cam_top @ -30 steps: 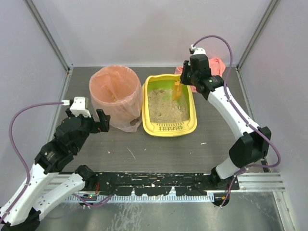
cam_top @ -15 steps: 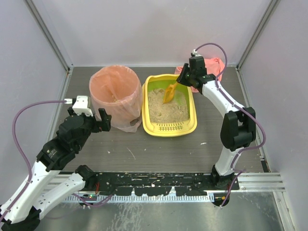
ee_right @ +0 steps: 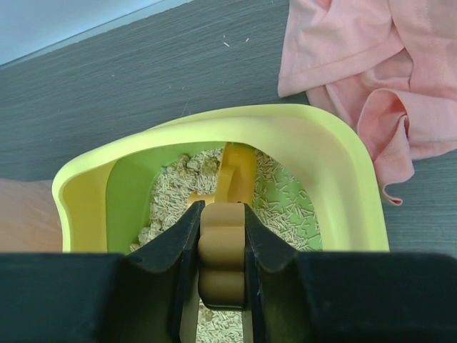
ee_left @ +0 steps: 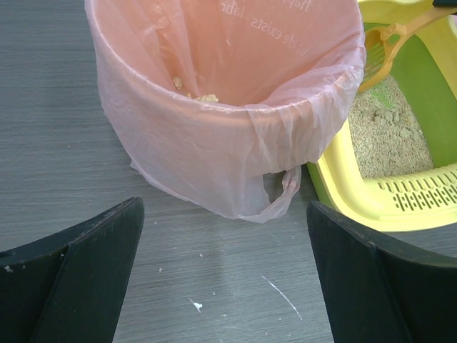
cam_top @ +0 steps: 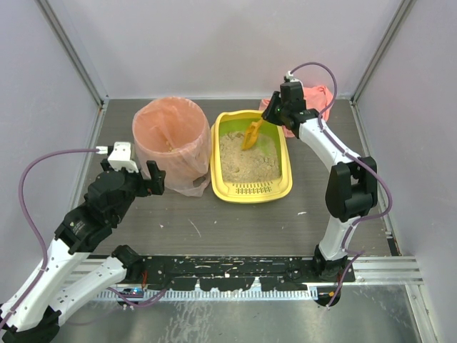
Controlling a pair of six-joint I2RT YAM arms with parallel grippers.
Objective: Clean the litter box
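The yellow litter box (cam_top: 285,187) with green inner walls holds beige litter (cam_top: 243,161) and sits mid-table; its slotted rim (ee_left: 421,191) faces the arms. My right gripper (ee_right: 223,223) hangs over the box's far end (ee_right: 335,157), shut on the ribbed brown handle of an orange scoop (ee_right: 236,168). The scoop's blade (cam_top: 251,135) points down into the litter at the far end. My left gripper (ee_left: 225,275) stands wide open with nothing between its fingers, high over the table in front of the bin.
A round bin lined with a pink bag (cam_top: 171,139) stands just left of the litter box, with a few litter clumps inside (ee_left: 203,97). A pink cloth (ee_right: 364,64) lies crumpled behind the box at the right. Enclosure walls surround the table.
The right arm swung its elbow in and tilted the scoop, moving its blade left and down into the far end of the litter. The left arm barely moved.
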